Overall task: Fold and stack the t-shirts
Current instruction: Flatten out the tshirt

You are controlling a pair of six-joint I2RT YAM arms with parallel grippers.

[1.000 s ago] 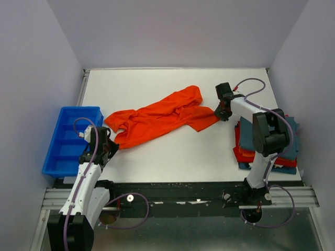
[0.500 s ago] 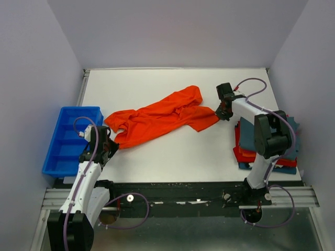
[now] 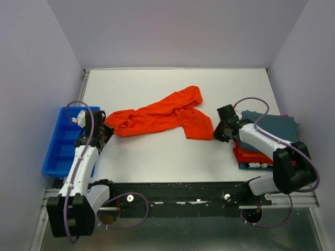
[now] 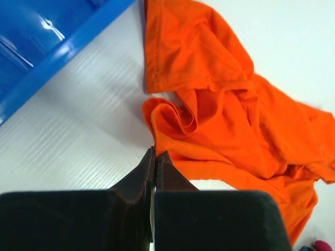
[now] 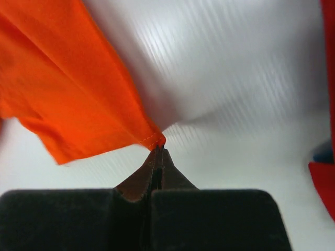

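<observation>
The bright orange-red t-shirt (image 3: 159, 118) lies crumpled across the middle of the white table. My left gripper (image 3: 103, 129) is shut on its left end; the left wrist view shows the cloth (image 4: 220, 120) pinched at the fingertips. My right gripper (image 3: 216, 134) is shut on the shirt's right corner, a hemmed corner (image 5: 78, 104) in the right wrist view. A stack of folded shirts (image 3: 269, 138), dark teal on top with red and blue beneath, sits at the right edge, just right of my right gripper.
A rigid blue plastic bin (image 3: 63, 144) stands at the table's left edge, right beside my left arm; its rim shows in the left wrist view (image 4: 57, 57). Grey walls close in the table on three sides.
My left gripper moved up and away from me with the shirt's left end. My right gripper pulled the right corner toward me, uncovering the teal shirt on the stack.
</observation>
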